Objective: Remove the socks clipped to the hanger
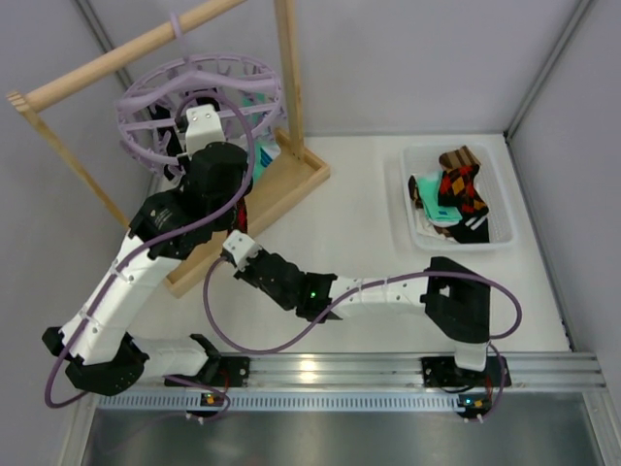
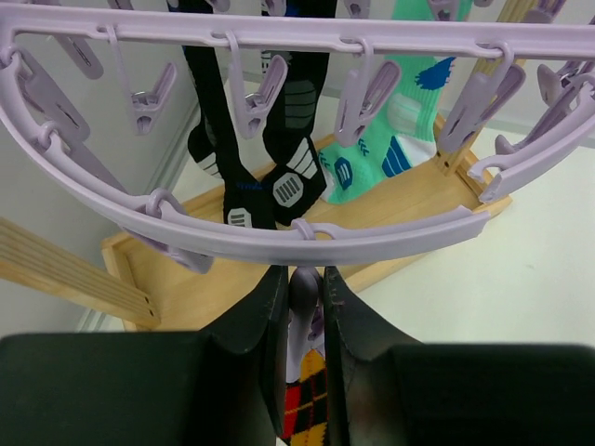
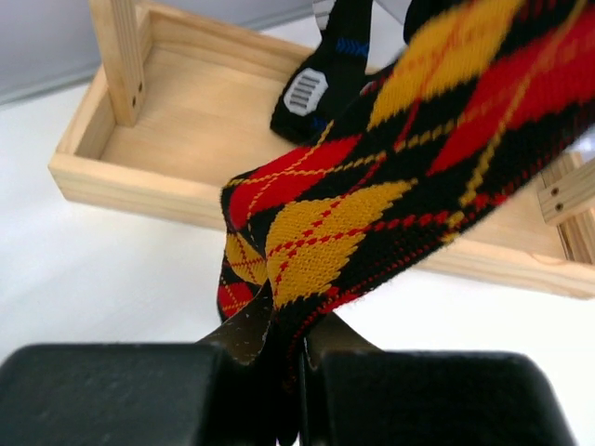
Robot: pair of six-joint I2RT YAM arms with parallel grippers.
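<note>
The pale-lavender hanger (image 1: 199, 97) hangs from a wooden rod; its ring (image 2: 307, 243) crosses the left wrist view. My left gripper (image 2: 305, 290) is shut on one small clip (image 2: 307, 293) under the ring, and that clip holds the black argyle sock (image 2: 316, 395). My right gripper (image 3: 290, 346) is shut on the lower end of the same argyle sock (image 3: 372, 177), which runs taut up to the right. A black sock with white marks (image 2: 279, 158) and a teal sock (image 2: 409, 111) still hang clipped. In the top view the left gripper (image 1: 201, 124) is at the ring's near edge and the right gripper (image 1: 236, 249) is below it.
The wooden rod frame stands on a wooden base tray (image 1: 281, 180), which also shows in the right wrist view (image 3: 177, 139). A white basket (image 1: 417, 238) at the right holds several removed socks (image 1: 458, 189). Grey walls close in the sides.
</note>
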